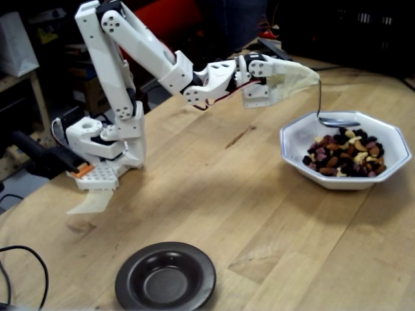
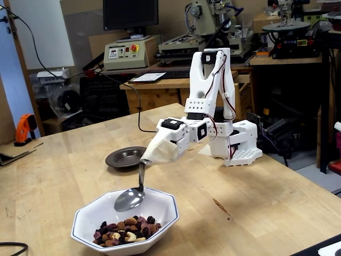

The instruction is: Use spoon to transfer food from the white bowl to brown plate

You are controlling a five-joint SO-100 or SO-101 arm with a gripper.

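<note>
Wood table (image 1: 214, 194) — white bowl (image 1: 395, 170), brown plate (image 1: 165, 277), arm base (image 1: 104, 172).

Spoon (image 2: 129, 198) hangs inside the white bowl (image 2: 165, 213), above the food (image 2: 125, 231), rim walls on all sides. Bare wooden table (image 1: 259, 207) between bowl and brown plate (image 1: 165, 280) is open in both fixed views, nothing lying on it. Arm base (image 1: 107, 159) sits off to the side of that stretch, well apart from the plate. Black cable (image 1: 26, 259) loops near the plate's left in a fixed view (only clutter close by).
</note>
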